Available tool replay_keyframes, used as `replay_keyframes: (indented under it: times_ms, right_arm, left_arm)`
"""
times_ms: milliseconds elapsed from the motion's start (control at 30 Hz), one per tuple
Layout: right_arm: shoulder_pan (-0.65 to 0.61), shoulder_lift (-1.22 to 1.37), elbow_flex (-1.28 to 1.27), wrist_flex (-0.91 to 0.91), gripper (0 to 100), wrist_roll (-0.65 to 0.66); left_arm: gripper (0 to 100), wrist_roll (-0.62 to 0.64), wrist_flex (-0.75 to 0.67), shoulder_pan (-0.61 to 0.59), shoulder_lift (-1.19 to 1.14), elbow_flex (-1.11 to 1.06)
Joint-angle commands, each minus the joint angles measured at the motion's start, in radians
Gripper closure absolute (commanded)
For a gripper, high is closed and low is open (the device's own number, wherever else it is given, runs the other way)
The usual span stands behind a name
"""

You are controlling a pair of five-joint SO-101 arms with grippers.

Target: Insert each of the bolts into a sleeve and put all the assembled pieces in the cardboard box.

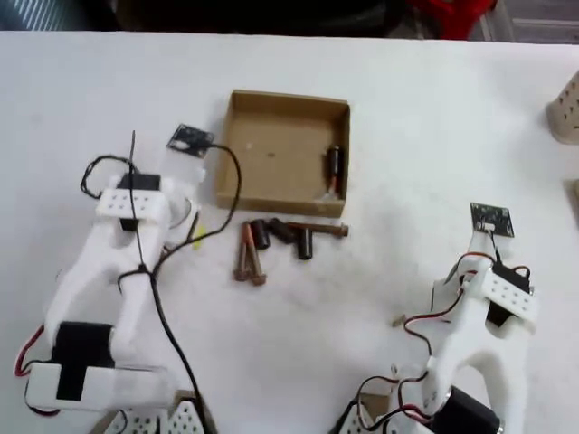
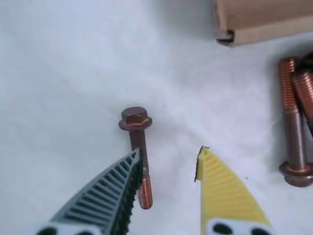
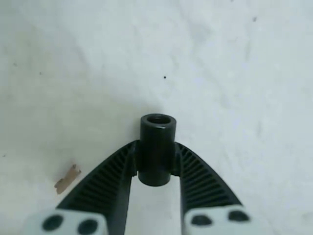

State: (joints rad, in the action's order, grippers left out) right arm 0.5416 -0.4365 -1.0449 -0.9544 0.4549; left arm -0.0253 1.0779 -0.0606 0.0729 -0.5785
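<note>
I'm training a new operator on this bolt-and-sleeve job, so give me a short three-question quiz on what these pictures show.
1. True or false: the right tool is shut on a black sleeve.
2. Pick one: the left tool is A) open, B) shut on a bolt, C) shut on a sleeve.
3. How much is in the cardboard box right now?

Key: 1 true; 2 A; 3 one assembled piece.
</note>
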Motion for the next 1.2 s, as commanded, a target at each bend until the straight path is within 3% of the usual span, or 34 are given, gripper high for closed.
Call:
replay_keyframes:
  times_ms: [0,267,500,700,933,1033,1167]
  right_arm:
    - [0.004,-0.028,0.005,0.012,98.1,0.011]
    - [-0.01,-0.028,0.005,0.012,98.1,0.011]
    - [-0.01,-0.028,0.005,0.01,98.1,0.011]
    - [-0.01,-0.028,0.005,0.01,98.1,0.011]
    - [-0.01,-0.028,0.005,0.01,98.1,0.011]
    - [-0.01,-0.028,0.005,0.01,98.1,0.011]
    - [-0.016,-0.03,0.003,0.01,98.1,0.011]
  left_arm:
    - [80,-0.055,-0.015,-0.012,0.054,0.003]
    - [80,-0.071,-0.077,-0.061,0.035,-0.011]
    - [80,-0.063,-0.094,-0.056,-0.124,0.044]
    - [90,-0.068,-0.066,-0.058,-0.24,0.143]
    - [92,-0.063,-0.063,-0.054,-0.248,0.15]
    - [99,-0.063,-0.064,-0.058,-0.249,0.152]
    - [98,-0.061,-0.087,-0.061,-0.249,0.149]
